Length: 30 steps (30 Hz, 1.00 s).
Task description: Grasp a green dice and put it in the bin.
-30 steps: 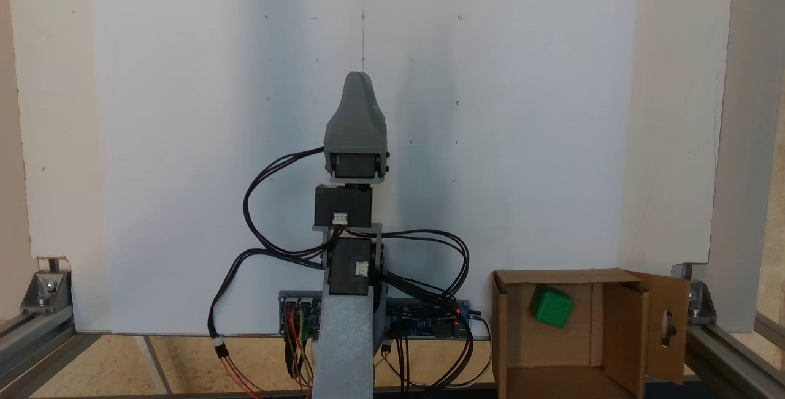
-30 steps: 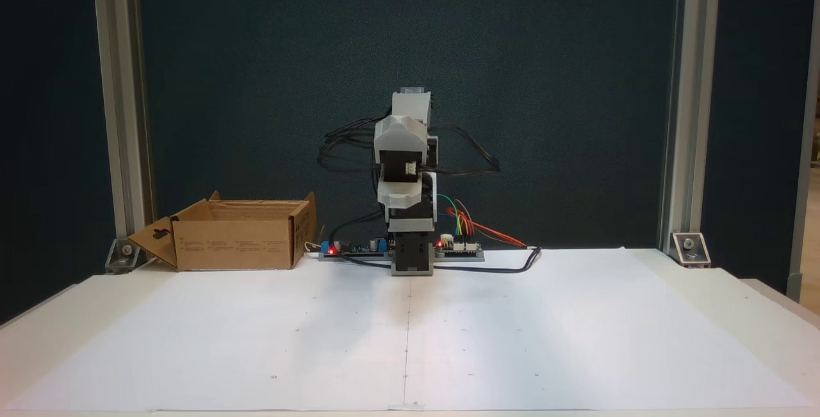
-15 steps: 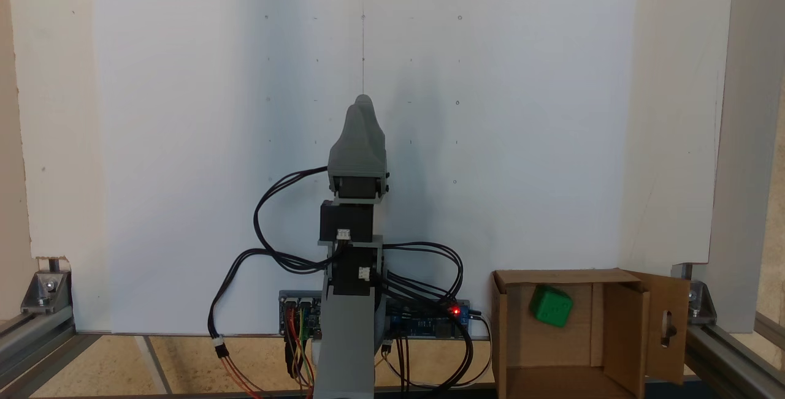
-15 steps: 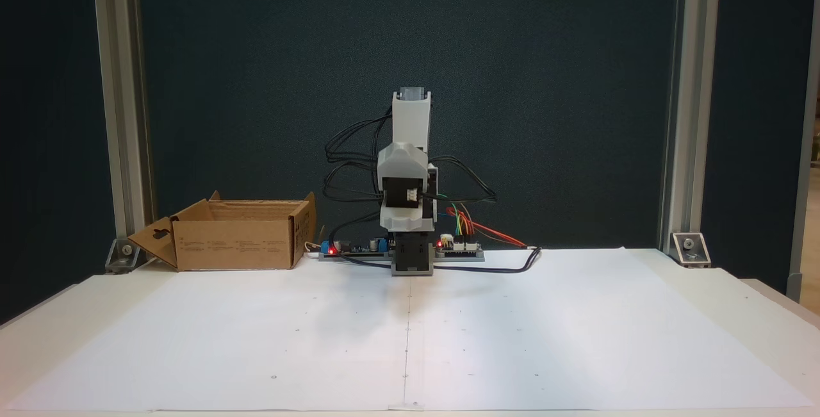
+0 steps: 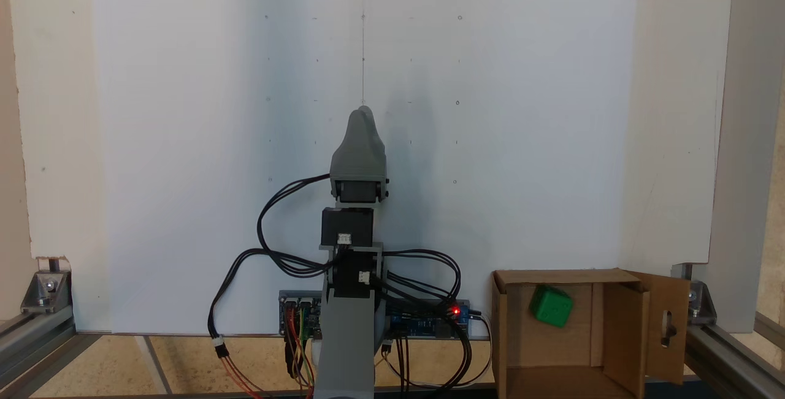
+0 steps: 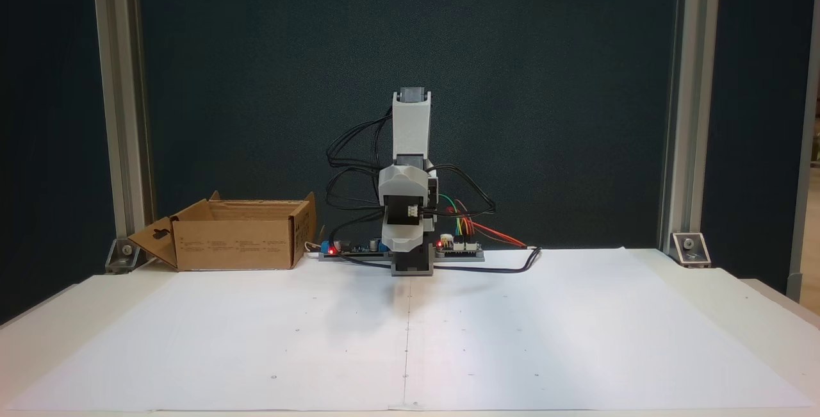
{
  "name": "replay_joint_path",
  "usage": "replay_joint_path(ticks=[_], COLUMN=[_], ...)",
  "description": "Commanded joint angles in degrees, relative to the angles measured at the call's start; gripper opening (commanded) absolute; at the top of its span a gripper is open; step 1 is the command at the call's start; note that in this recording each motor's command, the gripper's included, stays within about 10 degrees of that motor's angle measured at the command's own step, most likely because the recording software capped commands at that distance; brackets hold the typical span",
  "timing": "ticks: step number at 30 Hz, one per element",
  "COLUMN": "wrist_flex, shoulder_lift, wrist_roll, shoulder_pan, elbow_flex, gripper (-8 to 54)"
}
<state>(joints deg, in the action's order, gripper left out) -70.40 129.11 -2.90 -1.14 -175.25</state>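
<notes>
So your green dice [image 5: 551, 306] is already sitting inside the bin [image 5: 622, 277], leaning against the box's inner wall up near the far edge, tilted a bit with one pip face showing to the camera above. The bin is sitting with its flaps open, and the flap with the slot cutout [image 5: 668, 327] is hanging out on the side away from the arm. In the front-facing fixed view you're only getting the bin's outside [image 6: 237, 245], so the dice is hidden in there.

Next to the bin, the control boards [image 5: 423, 317] are glowing with a red light, and black cables [image 5: 270, 227] are looping out around them. The arm [image 5: 349, 338] is standing just beside the bin, folded up over its base. The gripper [image 5: 362, 118] is pointing out over the white paper sheet [image 5: 184, 141], well apart from the bin. You're seeing its grey shell from both fixed views, and the jaws are standing partly open.
</notes>
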Motion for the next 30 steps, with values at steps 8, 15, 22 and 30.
replay_joint_path(ticks=[8, 15, 22, 30], wrist_flex=[-2.81, -2.37, -2.02, 1.93], shoulder_lift=[6.42, 6.33, 6.33, 6.33], wrist_roll=[1.23, 1.23, 1.23, 1.23], shoulder_pan=[-0.18, 0.18, 0.53, 0.62], elbow_flex=[-1.14, -2.02, -3.87, -3.96], gripper=[44.2, 44.3, 44.3, 44.3])
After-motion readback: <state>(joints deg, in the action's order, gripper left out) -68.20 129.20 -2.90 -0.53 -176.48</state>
